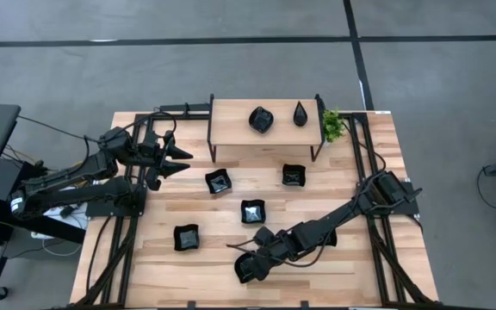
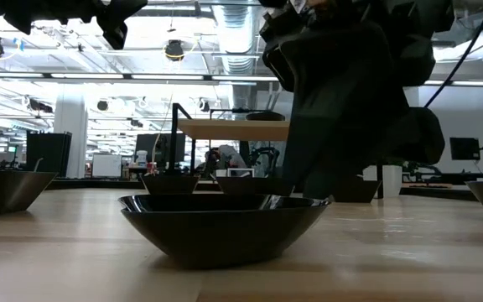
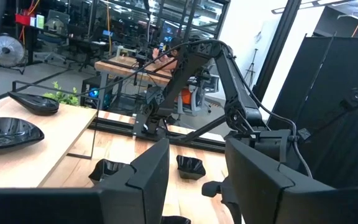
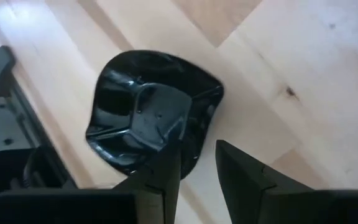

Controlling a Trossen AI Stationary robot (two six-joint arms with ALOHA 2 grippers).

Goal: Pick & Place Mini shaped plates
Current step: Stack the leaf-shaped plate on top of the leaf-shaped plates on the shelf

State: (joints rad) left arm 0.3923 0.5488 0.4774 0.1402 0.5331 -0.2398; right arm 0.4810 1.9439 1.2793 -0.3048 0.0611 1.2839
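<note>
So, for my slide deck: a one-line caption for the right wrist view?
Right hand straddling the rim of a glossy black leaf-shaped mini plate on the light wooden table.

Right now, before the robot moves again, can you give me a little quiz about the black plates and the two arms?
1. True or false: the raised shelf holds two black plates, a leaf plate and a teardrop plate.
2. Which gripper is down at a leaf plate on the table? A) left gripper B) right gripper
3. Fill in: the left gripper's jaws are ____ and hold nothing.
Key: 1 true; 2 B; 3 open.
</note>
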